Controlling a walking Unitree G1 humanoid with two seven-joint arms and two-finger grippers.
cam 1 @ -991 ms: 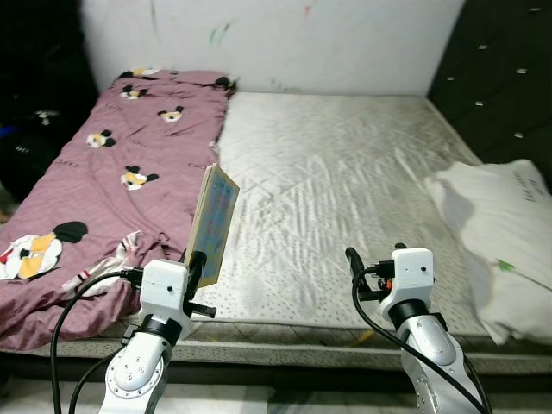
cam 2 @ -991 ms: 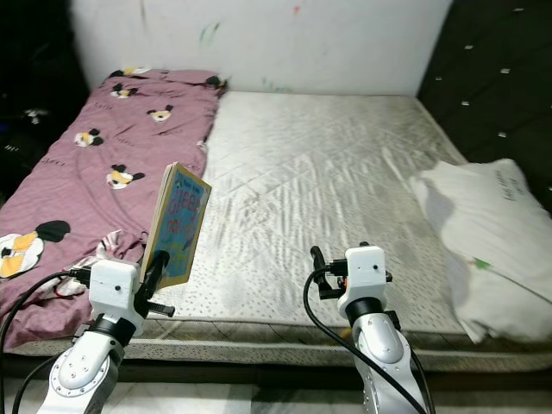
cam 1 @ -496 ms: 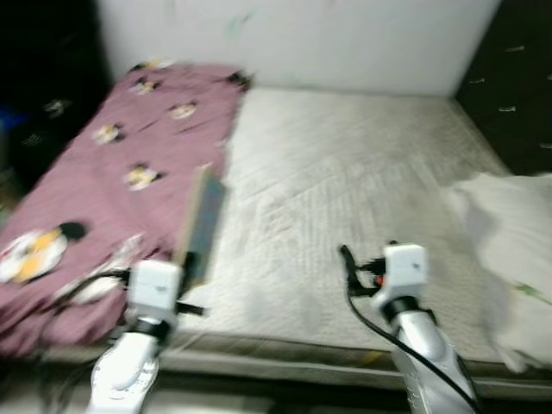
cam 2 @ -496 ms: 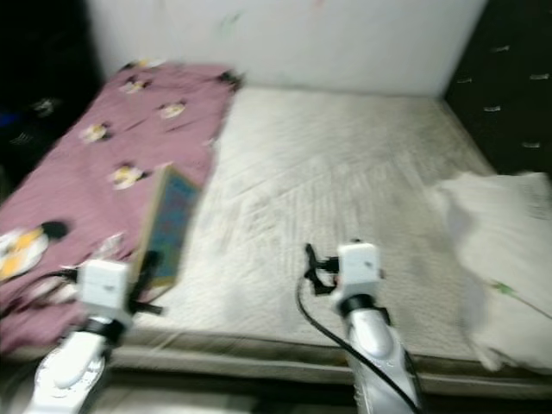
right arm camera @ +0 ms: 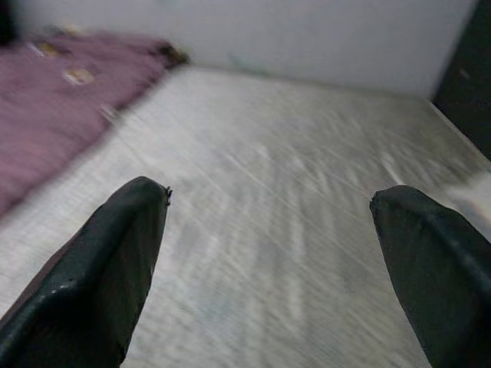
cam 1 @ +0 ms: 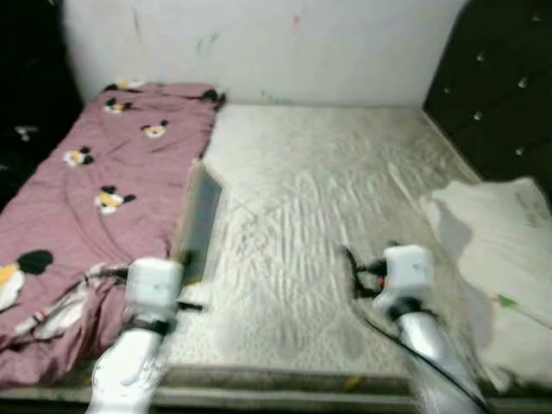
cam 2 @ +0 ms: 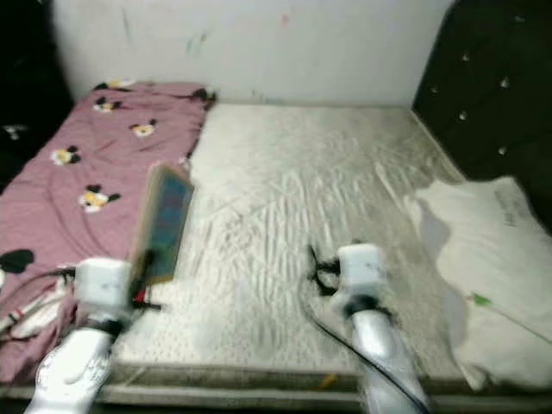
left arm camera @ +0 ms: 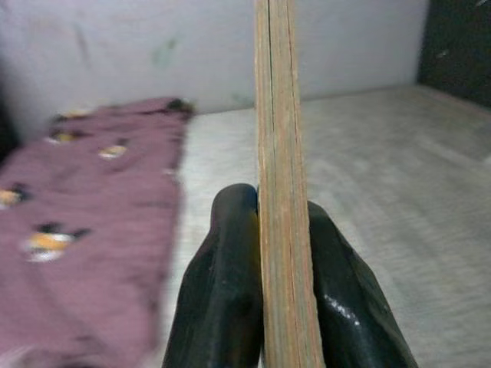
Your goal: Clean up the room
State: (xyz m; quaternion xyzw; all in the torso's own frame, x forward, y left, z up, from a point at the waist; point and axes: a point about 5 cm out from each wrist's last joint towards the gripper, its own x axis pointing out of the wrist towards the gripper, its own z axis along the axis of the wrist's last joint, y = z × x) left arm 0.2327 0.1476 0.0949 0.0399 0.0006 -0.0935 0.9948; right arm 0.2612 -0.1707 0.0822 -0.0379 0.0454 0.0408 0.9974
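The book (left arm camera: 281, 153) is pinched on edge between the two black fingers (left arm camera: 230, 284) of the left gripper (left arm camera: 270, 230) and held upright above the near left part of the bed. It is judged thin, stiff and light, its smooth covers apt to slip, so a grip low on the bottom edge is favoured. The right gripper (right arm camera: 268, 207) is held spread wide, nothing between its fingers, over the bare mattress (cam 1: 319, 181). A purple blanket (cam 1: 95, 164) is spread along the left side, a white pillow (cam 1: 500, 241) lies at the right, and a white wall (cam 1: 285, 43) is seen behind.
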